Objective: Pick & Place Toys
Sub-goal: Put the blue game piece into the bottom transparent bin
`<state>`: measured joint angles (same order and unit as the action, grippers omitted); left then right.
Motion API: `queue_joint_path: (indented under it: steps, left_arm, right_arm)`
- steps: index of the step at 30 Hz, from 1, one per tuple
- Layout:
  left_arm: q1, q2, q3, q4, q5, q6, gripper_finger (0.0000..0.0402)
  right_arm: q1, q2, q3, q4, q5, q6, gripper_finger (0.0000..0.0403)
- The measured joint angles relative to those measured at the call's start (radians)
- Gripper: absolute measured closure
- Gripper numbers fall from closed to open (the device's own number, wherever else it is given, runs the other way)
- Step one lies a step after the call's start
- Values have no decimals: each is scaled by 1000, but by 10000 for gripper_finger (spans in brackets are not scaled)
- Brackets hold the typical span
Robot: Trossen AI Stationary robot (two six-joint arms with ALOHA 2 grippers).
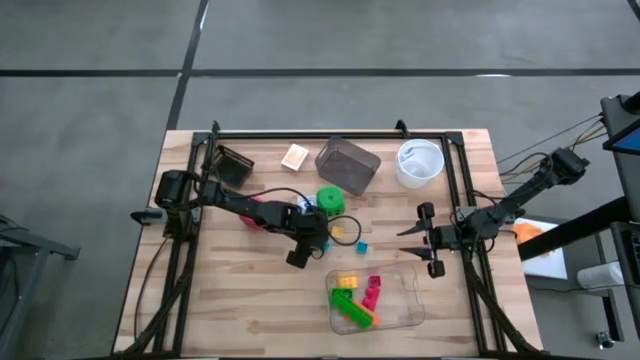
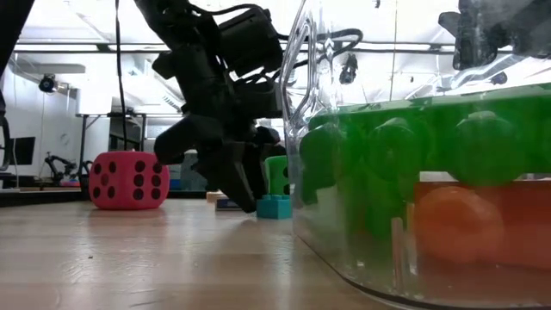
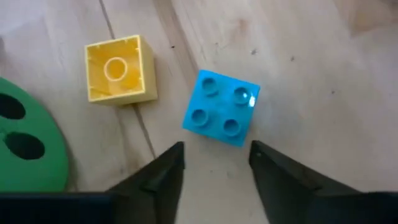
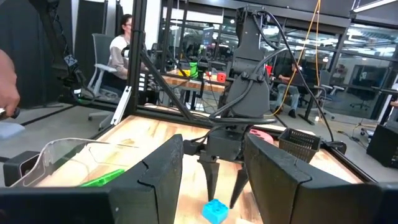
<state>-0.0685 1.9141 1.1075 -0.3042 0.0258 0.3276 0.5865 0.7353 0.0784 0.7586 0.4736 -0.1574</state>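
Note:
A teal brick (image 3: 221, 108) lies studs up on the table, next to a yellow brick (image 3: 119, 68) lying hollow side up. My left gripper (image 3: 216, 165) is open and points down just above the teal brick, with a finger on either side of its near edge and touching nothing. It also shows in the high view (image 1: 345, 243) and the low view (image 2: 245, 185). The green die (image 1: 330, 200) and the pink-red die (image 2: 129, 181) stand on the table nearby. My right gripper (image 1: 415, 243) is open and empty at the table's right, facing the left gripper.
A clear tray (image 1: 412, 300) at the near middle holds green, yellow, pink and orange bricks. A white bowl (image 1: 420, 162), a dark mesh basket (image 1: 348, 165), a tan block (image 1: 295, 156) and a second dark basket (image 1: 232, 165) stand along the far side. People sit beyond the table.

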Motion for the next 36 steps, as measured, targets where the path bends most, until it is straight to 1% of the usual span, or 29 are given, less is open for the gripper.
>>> queue_joint_path:
  steps: [4, 7, 10, 14, 17, 20, 23, 28, 36]
  left_arm:
    - [-2, -2, 5, 24, 4, -14, 127]
    - [-5, 1, 5, 54, 34, 9, 83]
    - [-8, 13, 5, 97, 59, 15, 64]
    - [-7, 39, 5, 122, 68, 16, 62]
    - [-7, 51, 6, 129, 59, 12, 76]
    - [-10, 53, 6, 122, 43, -10, 109]
    - [-10, 52, 6, 113, 39, -44, 159]
    - [-10, 48, 6, 90, 19, -102, 265]
    - [-10, 28, -1, 14, -11, -180, 267]
  right_arm:
    - [0, 0, 0, 0, 0, 0, 236]
    - [0, 0, 0, 0, 0, 0, 236]
    - [0, 0, 0, 0, 0, 0, 236]
    - [-1, 0, 0, 0, 0, 0, 236]
    - [-1, 2, 0, -1, 0, 0, 236]
    - [-1, 1, 0, 0, 0, 0, 236]
    - [-1, 1, 0, 0, 0, 0, 236]
    - [-1, 2, 0, -4, 1, 0, 236]
    - [-1, 7, 0, -7, 1, 0, 236]
